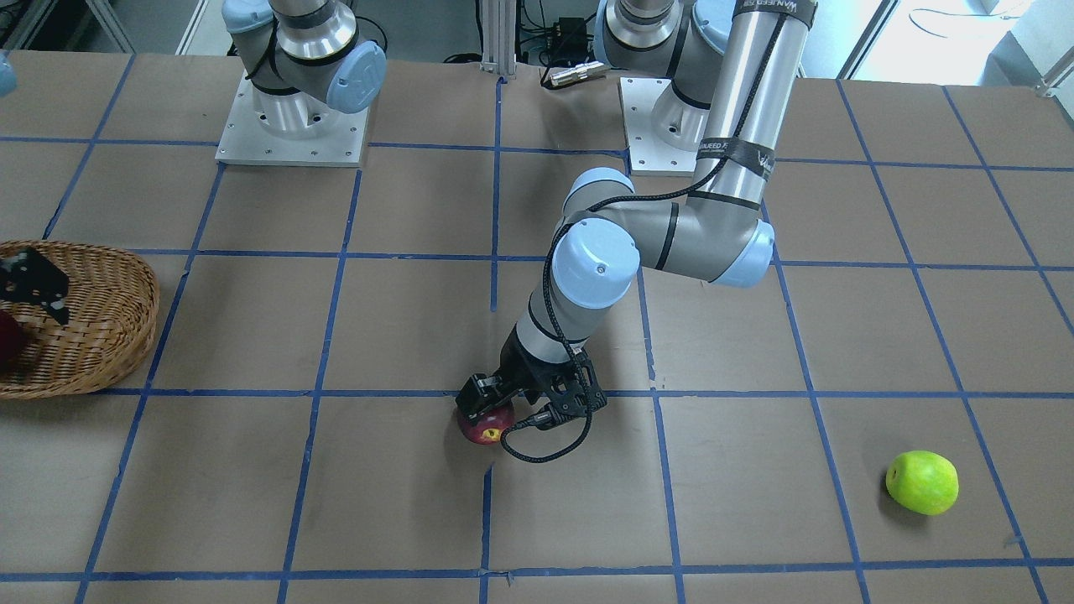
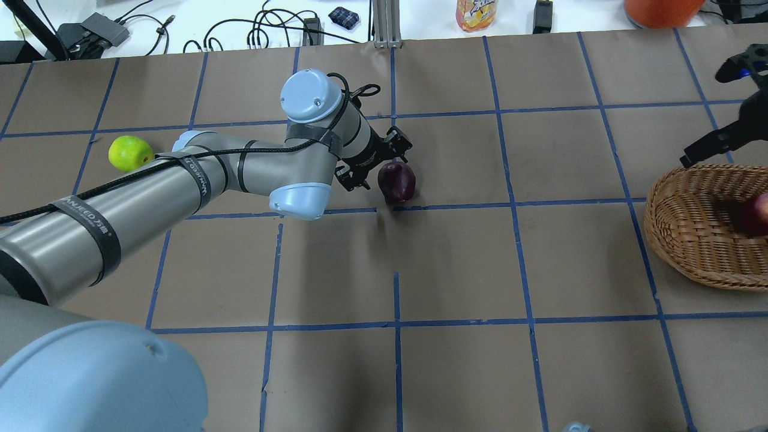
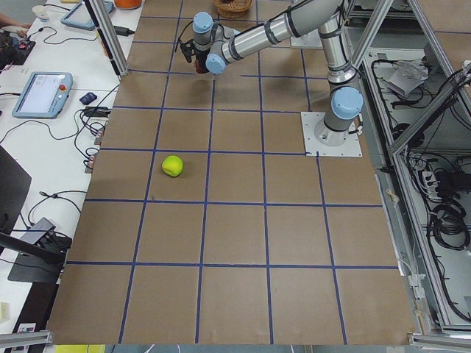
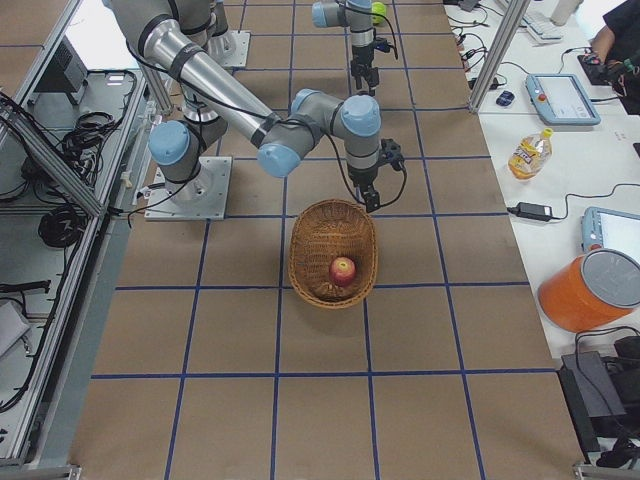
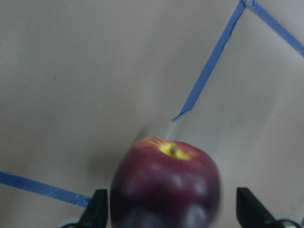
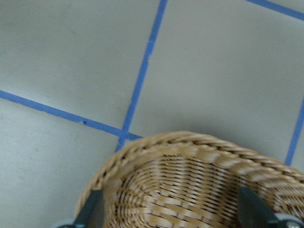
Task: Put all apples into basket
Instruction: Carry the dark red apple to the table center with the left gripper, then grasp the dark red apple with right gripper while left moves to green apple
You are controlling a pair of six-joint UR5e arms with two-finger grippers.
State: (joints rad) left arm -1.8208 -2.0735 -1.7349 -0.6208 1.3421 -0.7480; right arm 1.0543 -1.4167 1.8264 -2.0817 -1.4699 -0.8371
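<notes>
Front view: green apple (image 1: 922,481) is nearest the lens. It lies alone on the table (image 1: 252,470), well apart from both arms. Surface is a brown paper cover with a blue tape grid (image 1: 334,268) and small tears at some seams. Two arm bases (image 1: 289,126) stand at the far edge. Left gripper (image 1: 497,408) points down at mid-table, with a red apple (image 1: 482,429) on the paper directly beneath it. Basket (image 1: 109,335) is cropped by the view's left edge. A second red apple (image 1: 7,340) is partly visible inside it.

Overhead view: a white bench beyond the table carries cables and a drink bottle (image 2: 477,13). Red apple sits just beside a tape line, at the left gripper's tips. Green apple is beyond the left arm (image 2: 180,180), on the robot's left side. Basket is at far right.

Left side view: operator bench with a teach pendant (image 3: 40,94). Left gripper is too small to judge here.

Right side view: an orange bucket (image 4: 590,290) is on the bench. Right gripper (image 4: 371,200) hangs over the basket's rim on the mid-table side. The second red apple lies in the basket's near half, apart from it.

Left wrist view: jaws spread wide, straddling the red apple. One fingertip (image 5: 99,209) looks to touch its side and the other stands clear, so it is not clamped. Apple is slightly blurred.

Right wrist view: jaws spread wide, holding nothing. The basket rim is below and between the tips.
</notes>
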